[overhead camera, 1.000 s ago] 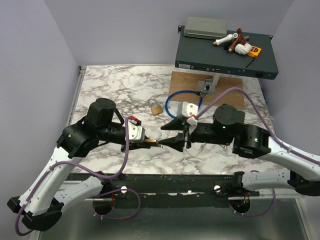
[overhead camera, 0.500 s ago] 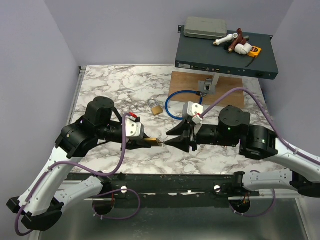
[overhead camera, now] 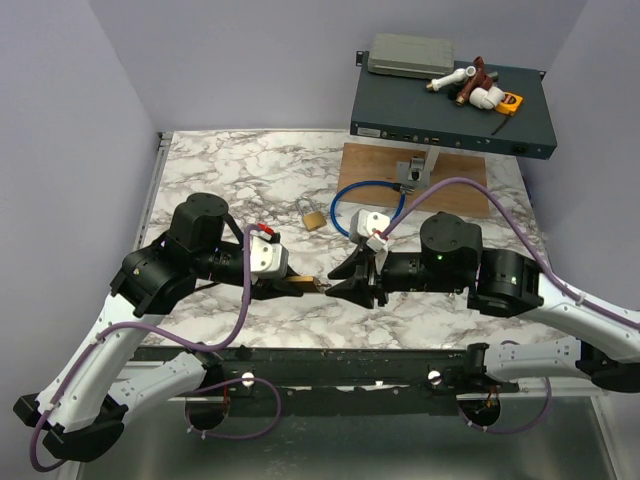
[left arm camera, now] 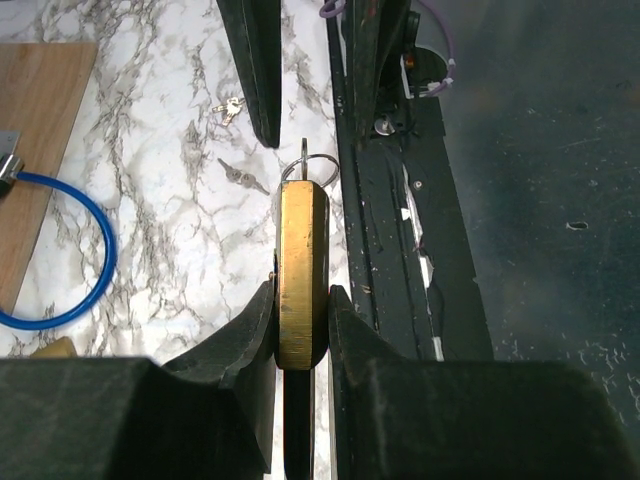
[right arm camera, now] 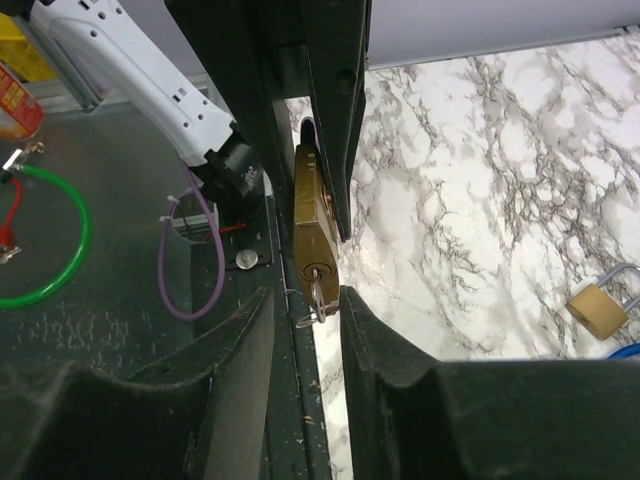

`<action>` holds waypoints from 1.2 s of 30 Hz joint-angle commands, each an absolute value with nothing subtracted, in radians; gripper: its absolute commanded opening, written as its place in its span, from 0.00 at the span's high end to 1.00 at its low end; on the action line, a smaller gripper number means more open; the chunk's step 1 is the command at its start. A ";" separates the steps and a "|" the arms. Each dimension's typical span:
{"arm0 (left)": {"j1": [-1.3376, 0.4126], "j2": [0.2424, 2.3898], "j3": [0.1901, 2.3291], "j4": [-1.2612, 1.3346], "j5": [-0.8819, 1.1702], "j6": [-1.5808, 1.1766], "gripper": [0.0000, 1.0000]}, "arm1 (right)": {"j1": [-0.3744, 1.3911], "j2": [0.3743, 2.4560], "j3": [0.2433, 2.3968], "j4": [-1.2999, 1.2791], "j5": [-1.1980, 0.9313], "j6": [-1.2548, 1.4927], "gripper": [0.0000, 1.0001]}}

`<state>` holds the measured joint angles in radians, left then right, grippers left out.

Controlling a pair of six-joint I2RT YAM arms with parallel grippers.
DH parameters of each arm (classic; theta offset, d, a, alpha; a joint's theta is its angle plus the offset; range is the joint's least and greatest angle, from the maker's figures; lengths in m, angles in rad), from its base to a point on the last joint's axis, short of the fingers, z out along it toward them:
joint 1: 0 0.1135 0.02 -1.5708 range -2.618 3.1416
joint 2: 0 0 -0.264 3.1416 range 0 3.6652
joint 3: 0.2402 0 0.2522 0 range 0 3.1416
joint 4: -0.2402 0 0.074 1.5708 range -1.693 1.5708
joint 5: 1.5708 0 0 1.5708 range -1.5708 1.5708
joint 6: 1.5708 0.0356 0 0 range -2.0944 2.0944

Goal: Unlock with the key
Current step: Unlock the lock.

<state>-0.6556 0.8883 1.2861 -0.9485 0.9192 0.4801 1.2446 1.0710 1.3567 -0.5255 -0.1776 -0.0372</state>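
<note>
The right gripper [right arm camera: 305, 294] stands part-open astride the key [right arm camera: 315, 298], apparently not yet pinching it, though the gap is hard to judge. The key, a slim grey stub, juts from the base of the brass padlock [right arm camera: 312, 215], its long axis pointing into that claw. The left gripper [left arm camera: 301, 300] clamps the padlock's body.

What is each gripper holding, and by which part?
The left gripper clamps the brass padlock by its flat sides. The right gripper flanks the tiny silvery key in the keyhole; contact unclear.

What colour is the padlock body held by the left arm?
Golden brass-yellow; the rectangular metal padlock shows best in the left wrist view.
</note>
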 commanded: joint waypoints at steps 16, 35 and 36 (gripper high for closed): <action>-0.651 0.848 1.333 -0.838 0.993 0.431 1.00 | 1.251 1.124 1.410 -0.593 -0.138 -0.015 0.99; -0.650 0.840 1.327 -0.825 0.988 0.416 1.00 | 1.252 1.088 1.413 -0.572 -0.082 -0.003 0.99; -0.649 0.840 1.327 -0.824 0.987 0.414 1.00 | 1.250 1.088 1.409 -0.565 -0.081 -0.003 0.99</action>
<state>-0.6518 0.8650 1.2881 -0.8982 0.9348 0.4282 1.2499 1.1015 1.3888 -0.5793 -0.1120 -0.0013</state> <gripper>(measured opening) 0.175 0.019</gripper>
